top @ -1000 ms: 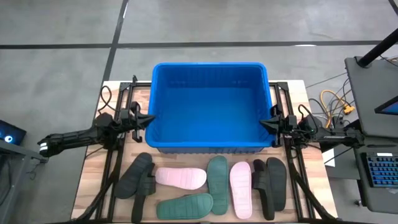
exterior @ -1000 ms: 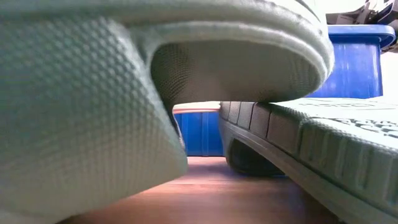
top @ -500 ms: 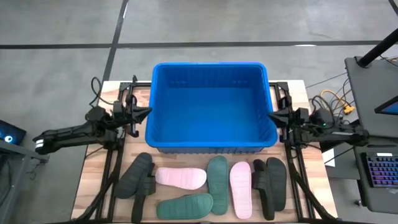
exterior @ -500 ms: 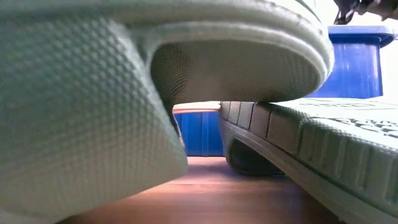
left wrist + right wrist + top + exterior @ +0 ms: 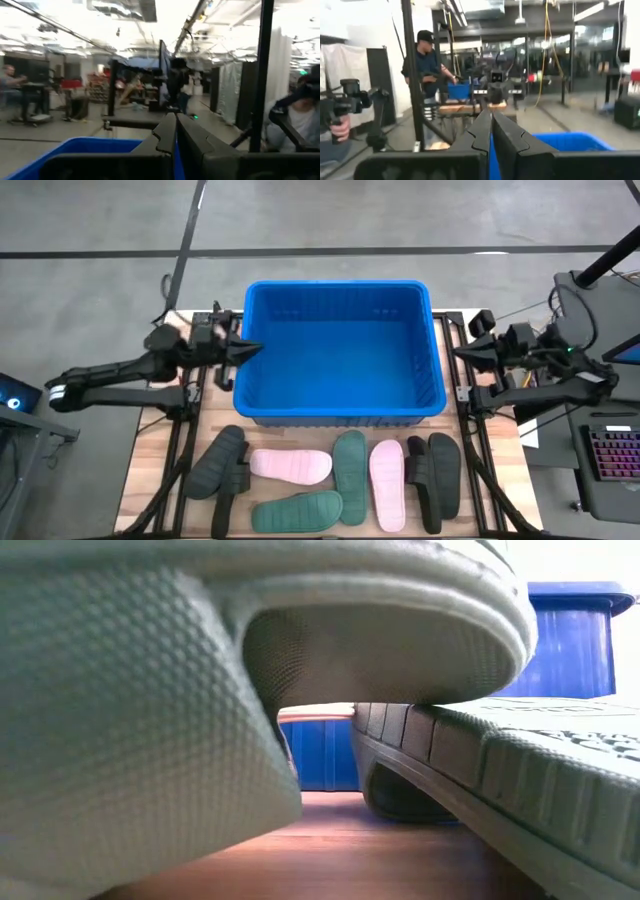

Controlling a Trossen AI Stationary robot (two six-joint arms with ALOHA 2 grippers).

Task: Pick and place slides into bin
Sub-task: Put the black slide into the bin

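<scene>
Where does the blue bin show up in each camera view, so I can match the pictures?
High view: the blue bin sits centre, between both shut grippers, above the row of slides.
Low view: its wall shows far right and through the gap under the close-up slide.
Left wrist view: rim at bottom left.
Right wrist view: rim at bottom right.
Shared landmark: the bin's rolled blue rim.

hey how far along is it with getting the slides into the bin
Nothing is done yet: the bin is empty. Nothing is in hand: the left pincer and right pincer are shut on nothing, one at each side of the bin. Left: all eight slides on the table.
</scene>
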